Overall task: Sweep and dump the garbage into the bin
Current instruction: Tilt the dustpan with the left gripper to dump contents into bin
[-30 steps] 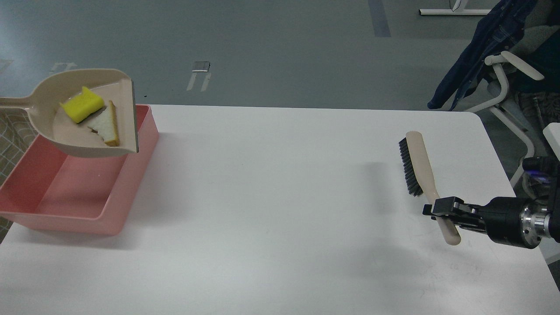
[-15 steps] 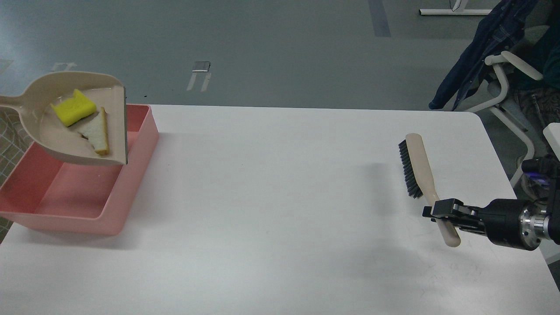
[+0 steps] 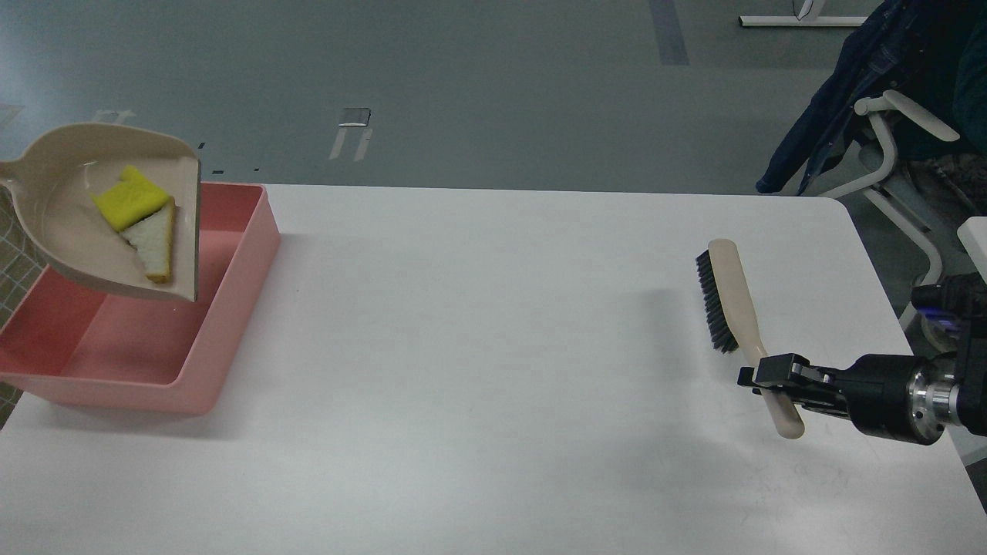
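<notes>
At the far left the beige plastic dustpan hangs tilted above the bin, its long handle running off the frame edge, so the left gripper is out of view and its state cannot be told. Both pieces of garbage lie inside the pan: the yellow sponge piece, soft-looking and blocky with a flat bright top, and just below it, touching, the white bread wedge, a triangle with a thin tan crust along one edge. Sweeping therefore looks finished, while dumping is only under way — the scraps sit just short of the pan's lip over the bin and nothing has dropped in yet. The bin is a shallow rectangular pink tub with smooth, slightly glossy walls, and what shows of its floor is bare. It stands on the left end of the matte white table. Well apart, at the right, the hand brush points away from the robot, a pale smooth back over stiff dark bristles. The right gripper is clamped around the brush's rounded handle near its end — holding it above the table.
</notes>
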{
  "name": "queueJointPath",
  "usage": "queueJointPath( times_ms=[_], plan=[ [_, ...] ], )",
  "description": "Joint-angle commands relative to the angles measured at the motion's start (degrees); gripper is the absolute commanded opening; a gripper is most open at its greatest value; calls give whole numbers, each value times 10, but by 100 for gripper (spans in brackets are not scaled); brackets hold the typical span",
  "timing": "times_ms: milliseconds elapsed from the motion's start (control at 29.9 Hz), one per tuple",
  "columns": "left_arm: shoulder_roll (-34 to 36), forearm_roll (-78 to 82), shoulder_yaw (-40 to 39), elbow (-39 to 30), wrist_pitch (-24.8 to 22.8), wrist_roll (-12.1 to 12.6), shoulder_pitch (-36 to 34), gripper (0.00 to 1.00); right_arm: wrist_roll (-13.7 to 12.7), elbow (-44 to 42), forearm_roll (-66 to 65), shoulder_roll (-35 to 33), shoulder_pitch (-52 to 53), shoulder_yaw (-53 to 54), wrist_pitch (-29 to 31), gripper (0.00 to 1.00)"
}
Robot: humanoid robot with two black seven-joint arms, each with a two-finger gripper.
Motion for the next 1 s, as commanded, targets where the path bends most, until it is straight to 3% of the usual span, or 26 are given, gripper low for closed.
queueJointPath(
  times_ms=[0, 969],
  plan=[
    [2, 23, 0, 1, 0, -1, 1, 0, 0, 0, 0, 2, 0, 0, 0, 0],
    [30, 138, 0, -2, 75, -4, 11, 0, 0, 1, 0, 5, -2, -1, -4, 0]
  ],
)
